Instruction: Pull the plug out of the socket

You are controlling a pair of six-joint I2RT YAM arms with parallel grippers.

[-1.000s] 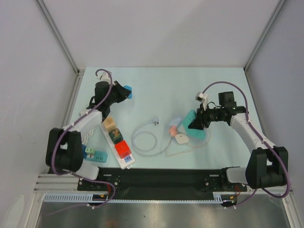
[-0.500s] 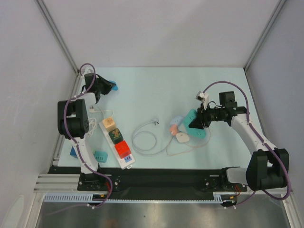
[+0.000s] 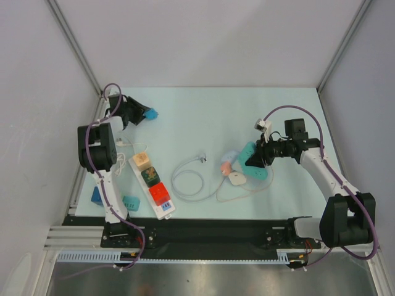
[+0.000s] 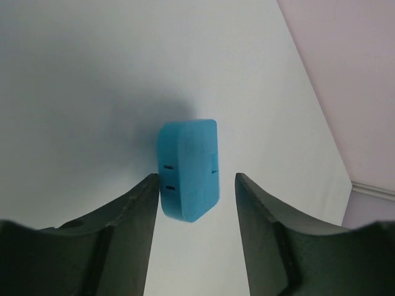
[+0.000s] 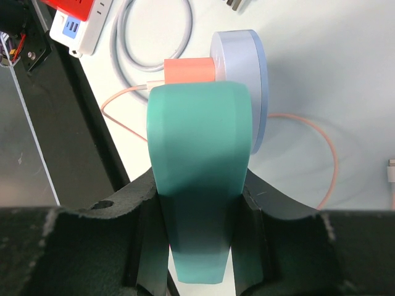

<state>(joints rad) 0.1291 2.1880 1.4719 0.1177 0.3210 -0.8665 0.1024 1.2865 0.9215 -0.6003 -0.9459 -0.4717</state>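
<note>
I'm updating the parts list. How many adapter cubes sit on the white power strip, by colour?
Tan cube: 1
Dark green cube: 1
Red cube: 1
Total on the power strip: 3

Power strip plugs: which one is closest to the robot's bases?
The red plug, at the near end of the white power strip, beside its blue ports. The dark green plug and the beige plug sit farther up it.
</note>
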